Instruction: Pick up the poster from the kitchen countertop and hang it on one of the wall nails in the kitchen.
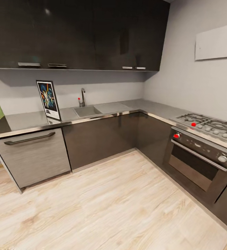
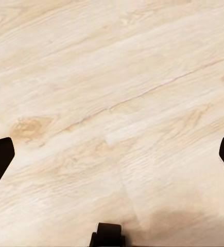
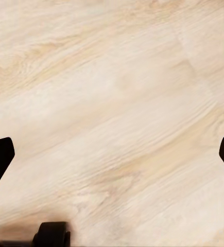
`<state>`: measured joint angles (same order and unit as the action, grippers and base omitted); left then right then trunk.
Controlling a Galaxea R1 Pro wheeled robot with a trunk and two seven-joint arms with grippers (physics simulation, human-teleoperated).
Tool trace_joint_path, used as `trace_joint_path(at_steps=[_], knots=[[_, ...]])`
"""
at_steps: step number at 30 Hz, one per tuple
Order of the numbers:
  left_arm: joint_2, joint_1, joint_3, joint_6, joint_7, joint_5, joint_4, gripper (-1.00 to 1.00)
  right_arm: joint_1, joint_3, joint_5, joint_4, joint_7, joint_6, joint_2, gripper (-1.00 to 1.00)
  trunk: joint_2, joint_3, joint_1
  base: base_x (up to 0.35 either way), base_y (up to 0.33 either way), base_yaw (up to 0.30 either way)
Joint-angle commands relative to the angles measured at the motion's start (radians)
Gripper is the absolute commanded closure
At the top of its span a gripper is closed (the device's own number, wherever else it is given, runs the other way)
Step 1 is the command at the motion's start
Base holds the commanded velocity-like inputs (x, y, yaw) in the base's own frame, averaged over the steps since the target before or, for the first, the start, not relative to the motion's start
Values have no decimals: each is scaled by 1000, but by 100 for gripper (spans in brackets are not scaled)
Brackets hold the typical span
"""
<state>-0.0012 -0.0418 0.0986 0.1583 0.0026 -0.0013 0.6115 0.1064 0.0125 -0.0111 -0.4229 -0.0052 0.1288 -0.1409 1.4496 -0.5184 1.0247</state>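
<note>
Pale wood floor (image 1: 110, 208) is stretching below dark glossy cabinets (image 1: 78, 34); grey walls (image 1: 183, 69) are catching soft light, and what seems an oven (image 1: 196, 163) is sitting right.

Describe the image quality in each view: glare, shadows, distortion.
Head view: wide-angle bend in the countertop edge, soft render, poster mirrored in the glossy top, shadow band under the wall cabinets. Left wrist view: evenly lit floor, dim shadow patch near one edge. Right wrist view: similar, slightly washed out.

The head camera looks forward and down from mid-room at the kitchen corner, while both wrist cameras face down, close over the wooden floor (image 1: 120, 205) it also shows.
</note>
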Motion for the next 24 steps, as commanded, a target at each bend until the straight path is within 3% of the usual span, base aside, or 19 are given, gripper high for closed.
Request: trace_joint_path(at_steps=[1, 19, 24], knots=[[0, -1, 1, 1, 0, 0, 1, -100, 1, 1, -1, 1, -1, 3, 0, -100, 0, -1, 0, 186, -293, 293], [0, -1, 3, 1, 0, 1, 2, -100, 0, 1, -1, 1, -2, 4, 1, -100, 0, -1, 0, 204, -284, 292], [0, -1, 3, 1, 0, 1, 1, -100, 0, 2, -1, 1, -1, 3, 0, -100, 0, -1, 0, 231, -260, 145]])
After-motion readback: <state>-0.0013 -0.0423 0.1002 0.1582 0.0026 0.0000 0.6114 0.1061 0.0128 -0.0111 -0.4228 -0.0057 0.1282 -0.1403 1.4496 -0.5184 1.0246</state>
